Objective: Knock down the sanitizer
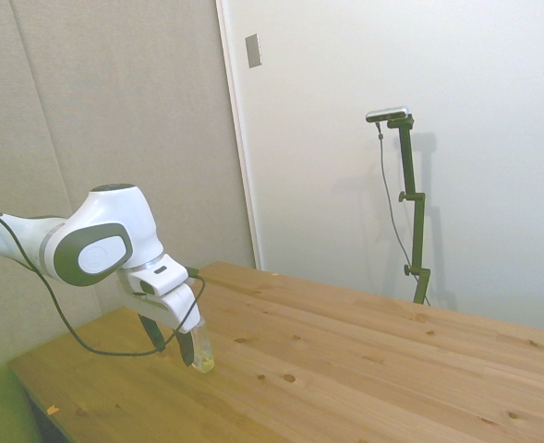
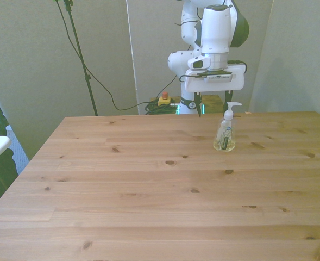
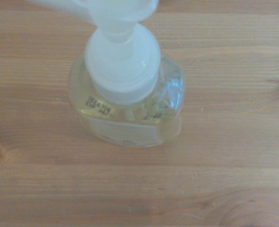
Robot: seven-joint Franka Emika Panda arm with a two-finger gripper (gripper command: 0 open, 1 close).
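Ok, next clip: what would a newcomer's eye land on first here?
The sanitizer, a clear pump bottle of pale yellowish liquid, stands upright and alone on the wooden table, toward the front view's right. Just behind it hangs the white arm's gripper, fingers pointing down and spread. The wrist view looks straight down on the bottle's white pump top.

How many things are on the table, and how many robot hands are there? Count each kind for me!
Bottles of sanitizer: 1, standing upright on the wooden table
Robot hands: 1, just behind the bottle
Total: 2
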